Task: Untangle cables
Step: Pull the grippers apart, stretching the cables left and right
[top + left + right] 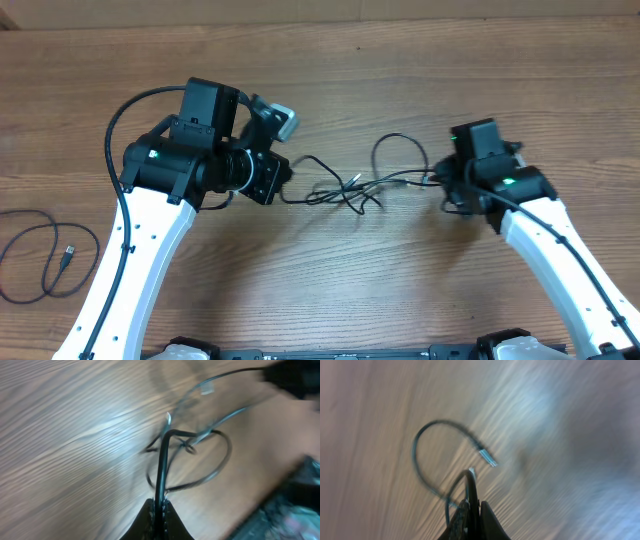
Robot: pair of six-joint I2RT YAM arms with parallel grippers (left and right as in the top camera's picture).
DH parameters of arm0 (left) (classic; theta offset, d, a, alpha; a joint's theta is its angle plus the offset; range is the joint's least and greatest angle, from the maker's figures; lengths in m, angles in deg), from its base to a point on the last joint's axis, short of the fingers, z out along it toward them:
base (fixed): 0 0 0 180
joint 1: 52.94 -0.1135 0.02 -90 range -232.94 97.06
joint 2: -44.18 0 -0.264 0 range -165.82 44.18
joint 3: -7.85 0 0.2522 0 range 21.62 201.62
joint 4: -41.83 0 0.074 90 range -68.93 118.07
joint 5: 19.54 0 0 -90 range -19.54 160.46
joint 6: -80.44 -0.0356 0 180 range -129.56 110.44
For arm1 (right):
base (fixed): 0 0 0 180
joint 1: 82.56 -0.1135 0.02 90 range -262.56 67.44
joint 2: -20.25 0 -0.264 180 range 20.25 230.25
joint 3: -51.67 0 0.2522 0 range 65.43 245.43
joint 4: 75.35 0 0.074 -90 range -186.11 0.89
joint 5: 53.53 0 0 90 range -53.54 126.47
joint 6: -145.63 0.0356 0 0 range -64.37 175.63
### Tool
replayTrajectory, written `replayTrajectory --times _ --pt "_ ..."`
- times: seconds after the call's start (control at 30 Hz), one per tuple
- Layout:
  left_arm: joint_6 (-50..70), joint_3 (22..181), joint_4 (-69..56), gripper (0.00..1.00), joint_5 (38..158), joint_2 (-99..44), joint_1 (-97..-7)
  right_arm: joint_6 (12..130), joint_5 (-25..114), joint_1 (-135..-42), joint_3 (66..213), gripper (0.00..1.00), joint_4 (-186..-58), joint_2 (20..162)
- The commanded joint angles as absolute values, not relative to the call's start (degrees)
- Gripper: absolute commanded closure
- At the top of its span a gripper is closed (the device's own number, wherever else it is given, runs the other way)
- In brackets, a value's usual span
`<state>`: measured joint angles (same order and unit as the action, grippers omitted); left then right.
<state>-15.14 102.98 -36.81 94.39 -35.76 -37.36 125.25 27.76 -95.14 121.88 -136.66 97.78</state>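
cables (162, 467) sit right at our left gripper (159, 510): fingers pinched on one black strand that runs up into the knot of loops hanging above the table (400, 60). from overhead we see the tangle mid-table between both arms, strung from one gripper to the other. our right gripper (470, 512) is pressed together on a strand at the tangle's right end; a loop curls off beside it, ending in a small plug (488, 458). a separate single cable (40, 255) lies looped near the table's left edge, well apart.
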Motion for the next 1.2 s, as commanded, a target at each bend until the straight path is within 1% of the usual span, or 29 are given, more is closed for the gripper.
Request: replayTrajectory --times 0.0,0.07,0.13,0.23,0.3,0.37,0.47,0.53,0.63,0.67,0.73,0.8,0.9,0.97,1.0,1.03,1.17 --pt "6.19 103.37 -37.14 0.96 66.28 -36.01 -37.58 124.03 23.14 -89.22 122.40 0.96 -140.25 97.04" --pt "14.65 103.37 -37.66 0.96 58.13 -36.01 -37.58 122.37 23.25 -86.68 122.40 0.96 -141.17 97.02" --pt "20.94 103.37 -37.88 0.96 54.58 -36.01 -37.58 119.26 24.65 -84.73 122.40 0.96 -141.27 97.02" --pt "25.42 103.37 -37.51 0.96 54.30 -36.03 -37.58 113.21 26.12 -83.55 122.40 0.96 -141.10 97.02" --pt "29.36 103.37 -37.82 0.95 51.72 -36.03 -37.58 110.96 25.42 -83.55 122.40 0.96 -141.08 97.02" --pt "32.29 103.37 -38.28 0.96 48.97 -36.03 -37.60 110.63 23.10 -83.55 122.40 0.96 -141.49 97.02" --pt "37.42 103.37 -40.42 0.96 40.62 -36.03 -37.95 111.20 16.98 -82.83 122.40 0.96 -142.91 97.02" --pt "40.90 103.37 -41.71 0.96 36.27 -36.01 -40.01 111.31 13.64 -80.41 122.40 0.96 -143.53 97.02" --pt "41.53 103.37 -41.23 0.96 36.29 -36.01 -44.62 111.31 11.82 -75.01 122.40 0.96 -143.74 97.02" --pt "41.49 103.37 -40.40 0.96 37.91 -36.01 -48.05 111.31 11.84 -70.92 122.40 0.96 -143.55 97.02" --pt "41.12 103.37 -39.33 0.96 41.34 -36.01 -51.96 111.29 11.89 -66.05 122.40 0.96 -143.29 97.04" --pt "38.15 103.37 -36.92 0.96 47.59 -36.03 -57.06 111.33 12.78 -59.49 122.40 0.96 -142.74 97.04" --pt "35.59 103.37 -33.88 0.96 54.37 -36.03 -62.48 111.29 16.54 -52.80 122.38 0.96 -141.62 97.22" --pt "35.28 103.37 -31.20 0.96 63.28 -36.14 -68.09 111.27 19.82 -48.67 121.83 0.96 -140.88 97.76" --pt "34.67 103.37 -30.63 0.96 65.60 -36.16 -68.90 111.27 20.35 -48.23 121.46 0.96 -140.53 97.89" --pt "32.18 103.37 -29.05 0.96 70.98 -36.20 -70.28 111.27 20.78 -47.99 120.78 0.96 -139.98 98.31" --pt "25.03 103.37 -24.94 0.96 77.99 -36.20 -70.52 111.20 21.15 -48.54 120.72 0.96 -139.46 100.54"
